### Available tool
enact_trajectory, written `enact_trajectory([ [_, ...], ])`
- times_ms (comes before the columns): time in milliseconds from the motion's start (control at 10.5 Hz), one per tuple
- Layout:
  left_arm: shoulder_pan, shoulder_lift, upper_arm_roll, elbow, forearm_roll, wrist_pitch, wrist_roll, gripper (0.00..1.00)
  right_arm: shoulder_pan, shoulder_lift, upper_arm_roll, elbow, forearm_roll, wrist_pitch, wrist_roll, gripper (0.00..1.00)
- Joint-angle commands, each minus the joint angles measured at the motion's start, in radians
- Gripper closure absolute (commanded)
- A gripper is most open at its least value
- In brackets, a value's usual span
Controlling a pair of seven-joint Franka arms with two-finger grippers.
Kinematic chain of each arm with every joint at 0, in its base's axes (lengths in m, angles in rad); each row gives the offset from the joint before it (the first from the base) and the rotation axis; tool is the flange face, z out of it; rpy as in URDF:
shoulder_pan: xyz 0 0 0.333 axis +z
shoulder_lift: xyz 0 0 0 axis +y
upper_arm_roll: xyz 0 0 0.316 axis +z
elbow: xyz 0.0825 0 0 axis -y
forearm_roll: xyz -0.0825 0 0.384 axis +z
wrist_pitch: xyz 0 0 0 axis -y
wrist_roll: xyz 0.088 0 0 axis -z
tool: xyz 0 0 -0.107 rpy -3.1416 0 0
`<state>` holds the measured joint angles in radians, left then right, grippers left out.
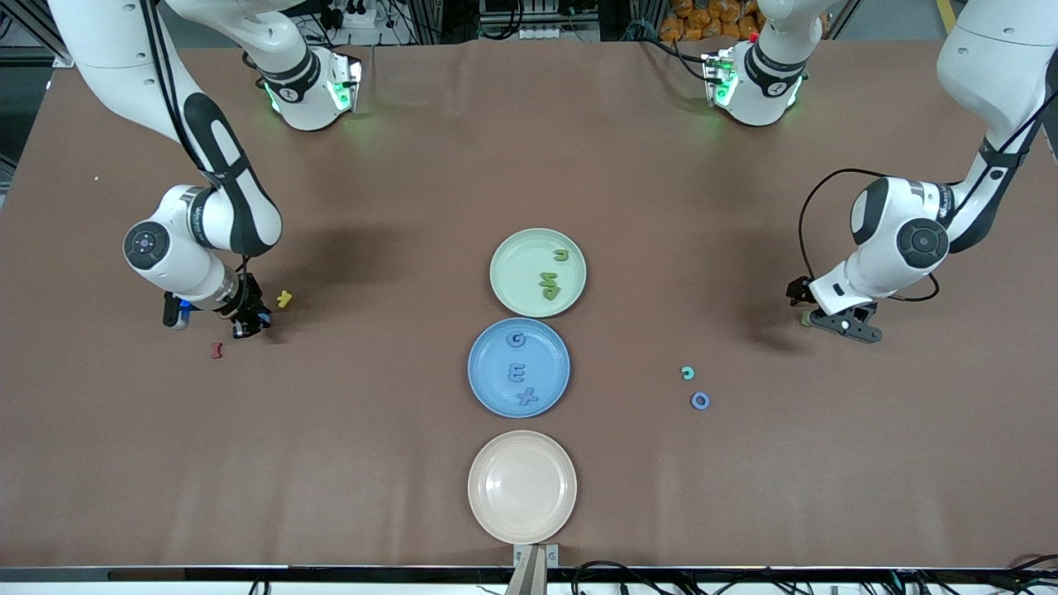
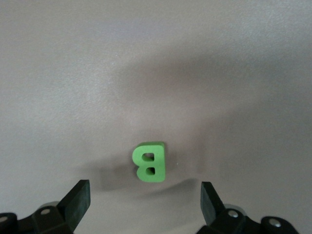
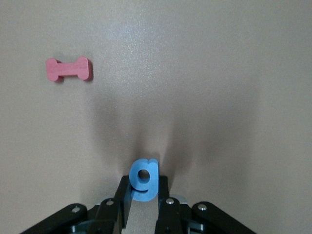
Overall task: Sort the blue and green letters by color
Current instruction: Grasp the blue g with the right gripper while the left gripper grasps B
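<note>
My right gripper (image 3: 144, 185) is shut on a blue letter g (image 3: 144, 174), low at the table near the right arm's end (image 1: 246, 321). My left gripper (image 2: 145, 196) hangs open just above the table near the left arm's end (image 1: 836, 321), with a green letter B (image 2: 148, 162) lying flat a little ahead of its fingertips and untouched. The green plate (image 1: 511, 258) holds green letters (image 1: 550, 285). The blue plate (image 1: 489, 388), nearer the front camera, holds a blue G (image 1: 517, 340), E (image 1: 517, 374) and X (image 1: 526, 397).
A yellow piece (image 1: 284, 299) and a dark red I-shaped piece (image 1: 217, 350) lie beside the right gripper. A teal letter (image 1: 687, 373) and a blue ring-shaped letter (image 1: 700, 401) lie between the plates and the left gripper. A beige plate (image 1: 521, 486) sits nearest the front camera.
</note>
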<state>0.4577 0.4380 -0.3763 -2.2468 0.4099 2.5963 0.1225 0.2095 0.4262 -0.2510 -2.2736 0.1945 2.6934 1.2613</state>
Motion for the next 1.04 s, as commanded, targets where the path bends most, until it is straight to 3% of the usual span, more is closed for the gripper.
enact_trajectory([
  [0,-0.002,0.030,-0.006,0.024,-0.013,0.010,0.031,0.00,-0.002,-0.033,0.022,-0.020,-0.010,0.003,-0.054,1.00],
  [95,-0.002,0.033,-0.006,0.032,-0.013,0.010,0.031,0.00,-0.005,-0.050,0.021,-0.004,-0.010,-0.001,-0.119,1.00],
  [190,-0.002,0.033,-0.006,0.033,-0.013,0.010,0.029,0.43,-0.007,-0.061,0.021,0.021,-0.010,-0.027,-0.175,1.00],
  [285,0.002,0.033,-0.006,0.036,-0.013,0.010,0.032,0.99,-0.009,-0.063,0.019,0.069,-0.010,-0.102,-0.213,1.00],
  [474,0.001,0.033,-0.006,0.036,-0.014,0.010,0.028,1.00,-0.007,-0.066,0.019,0.141,-0.015,-0.200,-0.325,1.00],
  [664,-0.002,0.033,-0.007,0.035,-0.014,0.010,0.013,1.00,0.001,-0.064,0.019,0.172,-0.014,-0.208,-0.484,1.00],
  [949,-0.004,0.031,-0.038,0.053,-0.042,0.010,-0.023,1.00,0.040,-0.054,0.035,0.239,-0.018,-0.208,-0.558,1.00],
])
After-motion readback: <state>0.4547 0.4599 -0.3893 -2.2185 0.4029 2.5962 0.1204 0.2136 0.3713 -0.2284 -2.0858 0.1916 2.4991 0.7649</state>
